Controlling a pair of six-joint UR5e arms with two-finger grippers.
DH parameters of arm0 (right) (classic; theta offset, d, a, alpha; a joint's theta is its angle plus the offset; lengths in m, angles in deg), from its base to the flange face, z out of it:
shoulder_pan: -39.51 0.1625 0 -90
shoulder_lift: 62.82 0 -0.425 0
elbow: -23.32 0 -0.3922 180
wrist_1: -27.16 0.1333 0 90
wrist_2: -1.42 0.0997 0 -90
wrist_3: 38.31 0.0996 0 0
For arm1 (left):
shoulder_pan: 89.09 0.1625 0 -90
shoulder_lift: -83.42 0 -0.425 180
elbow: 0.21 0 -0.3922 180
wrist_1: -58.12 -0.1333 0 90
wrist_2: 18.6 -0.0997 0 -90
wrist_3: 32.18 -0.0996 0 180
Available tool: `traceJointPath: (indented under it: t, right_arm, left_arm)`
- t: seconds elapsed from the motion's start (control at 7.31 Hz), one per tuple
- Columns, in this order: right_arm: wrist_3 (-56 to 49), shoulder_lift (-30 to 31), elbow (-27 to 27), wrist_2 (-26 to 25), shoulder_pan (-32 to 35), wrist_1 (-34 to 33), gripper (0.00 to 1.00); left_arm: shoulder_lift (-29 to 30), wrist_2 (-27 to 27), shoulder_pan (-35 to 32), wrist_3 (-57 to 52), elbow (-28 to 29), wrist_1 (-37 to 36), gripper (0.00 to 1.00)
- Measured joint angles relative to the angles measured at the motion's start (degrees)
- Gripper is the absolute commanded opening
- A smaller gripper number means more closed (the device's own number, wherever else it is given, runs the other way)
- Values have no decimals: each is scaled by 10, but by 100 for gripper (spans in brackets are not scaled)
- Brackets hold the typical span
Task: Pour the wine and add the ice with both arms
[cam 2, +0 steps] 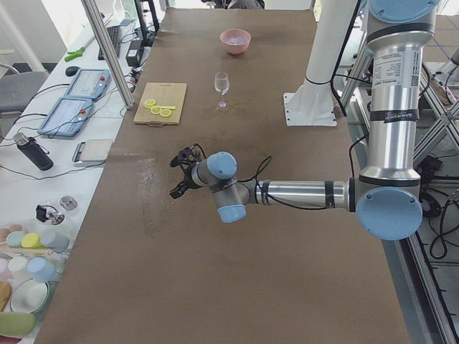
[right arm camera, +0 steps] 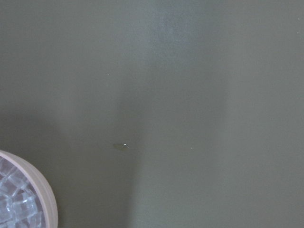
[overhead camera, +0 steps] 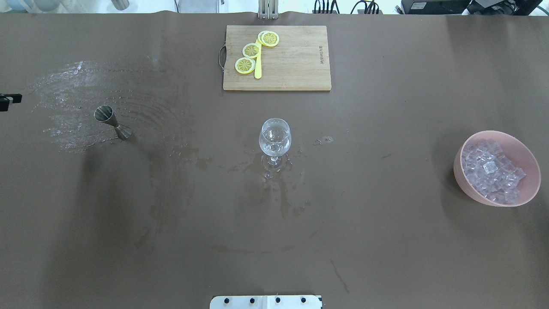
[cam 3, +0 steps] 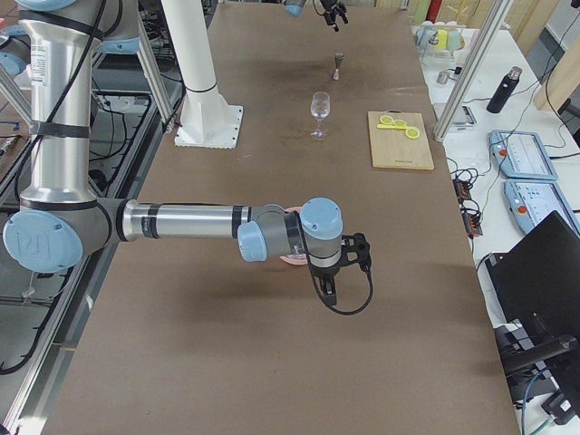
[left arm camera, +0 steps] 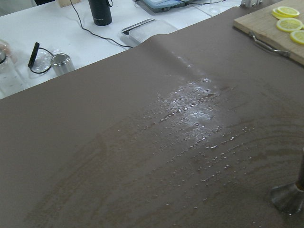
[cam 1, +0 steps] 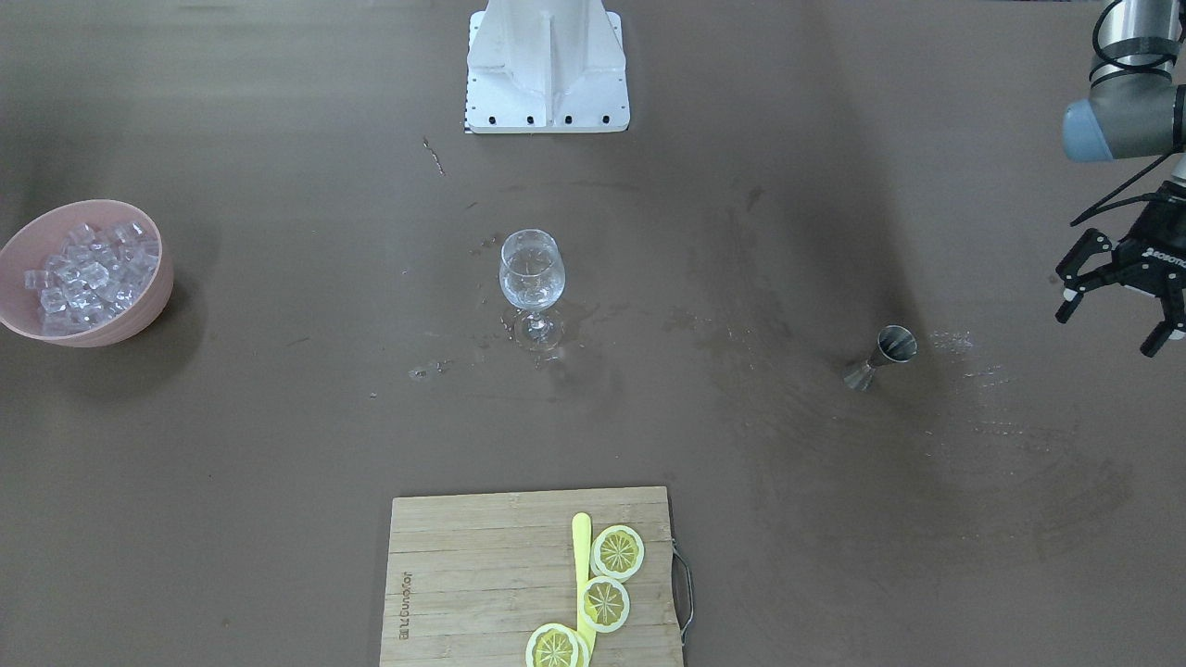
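Observation:
A clear stemmed wine glass (cam 1: 532, 278) stands upright mid-table, also in the overhead view (overhead camera: 274, 139); it seems to hold a little clear liquid. The ice (cam 1: 88, 269) fills a pink bowl (overhead camera: 529, 171). A steel jigger (cam 1: 885, 355) stands upright, also in the overhead view (overhead camera: 109, 120). My left gripper (cam 1: 1107, 332) hovers open and empty beside the jigger, apart from it. My right gripper (cam 3: 337, 272) shows only in the exterior right view, above the table next to the bowl; it is open. The right wrist view shows the bowl's rim (right arm camera: 47, 199).
A wooden cutting board (overhead camera: 291, 64) with lemon slices (overhead camera: 251, 50) and a yellow knife lies on the far side. The white stand (cam 1: 547, 65) sits at the robot's base. Wet streaks (overhead camera: 68, 103) and drops cover the mat around the jigger and the glass.

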Motion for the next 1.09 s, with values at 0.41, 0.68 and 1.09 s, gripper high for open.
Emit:
traceJointPath:
  t: [0.41, 0.68, 1.09]
  right_arm:
    - [0, 2, -1, 0, 0, 0, 100]
    - [-1, 8, 0, 1, 0, 5, 100]
    - [0, 17, 13, 3, 0, 24, 100]
  left_arm:
    - [7, -2, -56, -171, -52, -262, 98]
    - [17, -3, -78, -230, -54, -423, 98]
    - [15, 47, -114, -203, -34, -518, 98]
